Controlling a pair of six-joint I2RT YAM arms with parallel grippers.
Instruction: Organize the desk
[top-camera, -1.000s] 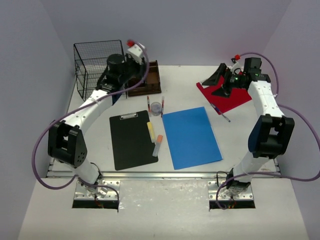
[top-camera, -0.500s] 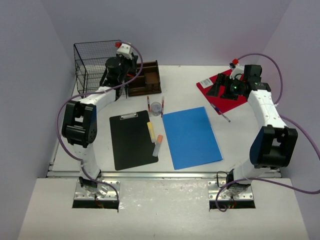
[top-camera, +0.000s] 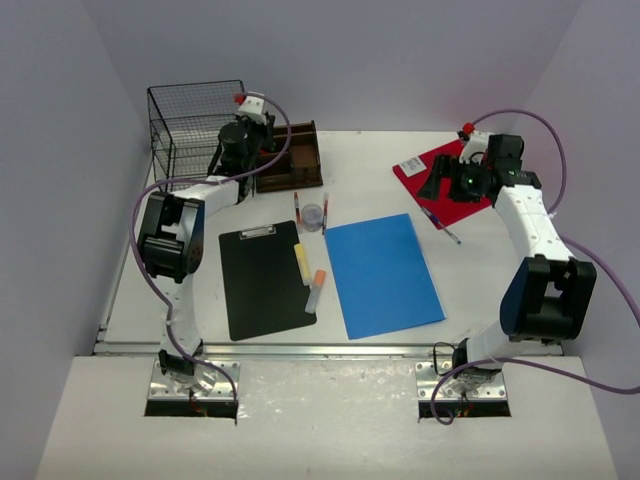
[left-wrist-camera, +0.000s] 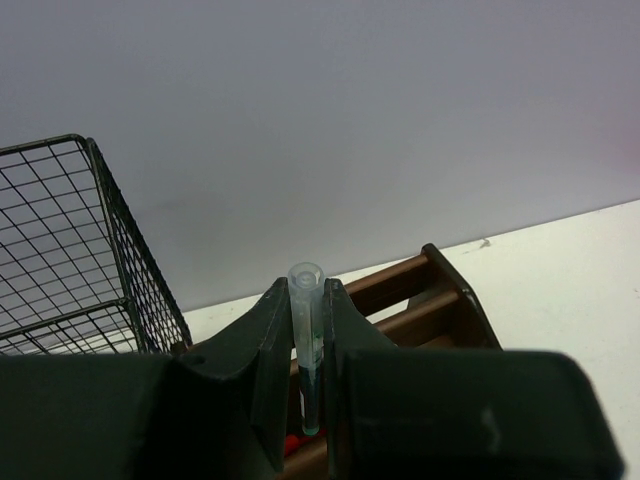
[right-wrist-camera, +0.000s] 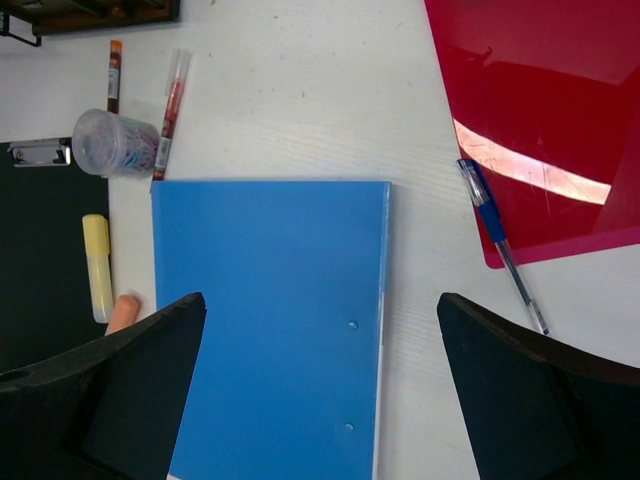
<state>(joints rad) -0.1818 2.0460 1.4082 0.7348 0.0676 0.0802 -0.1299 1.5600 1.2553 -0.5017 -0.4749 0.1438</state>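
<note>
The white desk (top-camera: 480, 280) holds scattered stationery. My left gripper (top-camera: 250, 160) is at the far left over the brown wooden organizer (top-camera: 295, 155). In the left wrist view it (left-wrist-camera: 306, 290) is shut on a clear pen with a green tip (left-wrist-camera: 307, 345), held upright above the organizer (left-wrist-camera: 430, 300). My right gripper (top-camera: 440, 178) hovers over the red folder (top-camera: 455, 195). In the right wrist view it (right-wrist-camera: 318, 310) is wide open and empty above the blue folder (right-wrist-camera: 270, 320).
A black wire basket (top-camera: 190, 130) stands left of the organizer. A black clipboard (top-camera: 262, 280) carries a yellow highlighter (top-camera: 301, 262) and an orange-capped marker (top-camera: 316, 290). A clear cup of clips (top-camera: 313, 217) sits between two red pens. A blue pen (top-camera: 440, 222) lies by the red folder.
The left arm's elbow has swung back and right while its gripper stays by the organizer. The right gripper has shifted slightly over the red folder.
</note>
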